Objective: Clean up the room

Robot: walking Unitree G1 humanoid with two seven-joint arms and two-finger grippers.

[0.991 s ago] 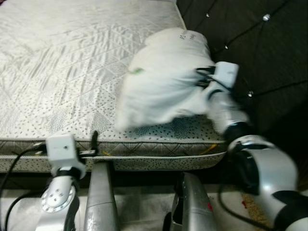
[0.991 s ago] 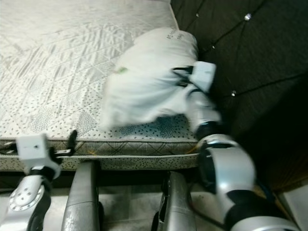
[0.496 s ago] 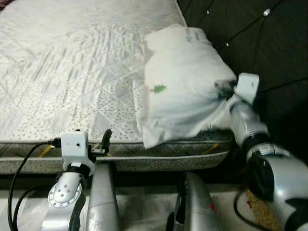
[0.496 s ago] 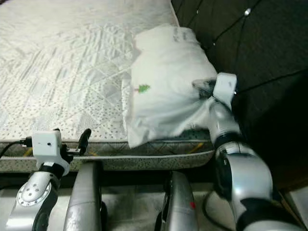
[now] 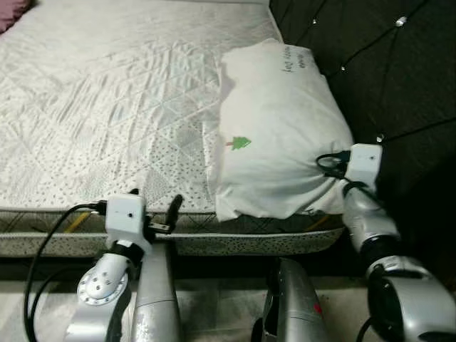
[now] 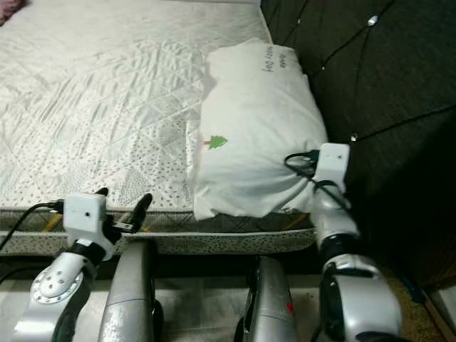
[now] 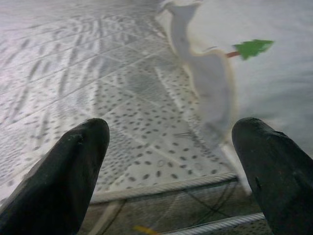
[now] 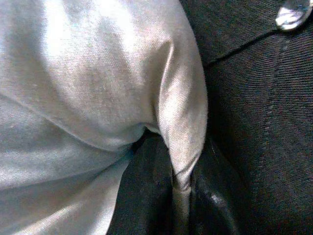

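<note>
A white pillow (image 5: 278, 135) with a small green tree print lies flat on the quilted mattress (image 5: 107, 107), along its right side against the dark headboard. My right gripper (image 5: 330, 166) is at the pillow's near right corner, shut on a fold of its fabric (image 8: 182, 147). My left gripper (image 5: 155, 203) hovers open at the mattress's front edge, left of the pillow, with nothing between its fingers (image 7: 73, 161). The pillow's tree print (image 7: 252, 47) shows ahead of it.
A dark tufted headboard (image 5: 385, 64) with shiny studs runs along the right. The mattress's front edge (image 5: 85, 239) is just before my legs (image 5: 153, 299). Something pink (image 5: 11, 11) lies at the far left corner. A black cable (image 5: 43, 249) trails from my left wrist.
The pillow was swung right against the headboard and now lies flat and still. My right gripper came nearer the front edge, still holding it. My left gripper rose slightly.
</note>
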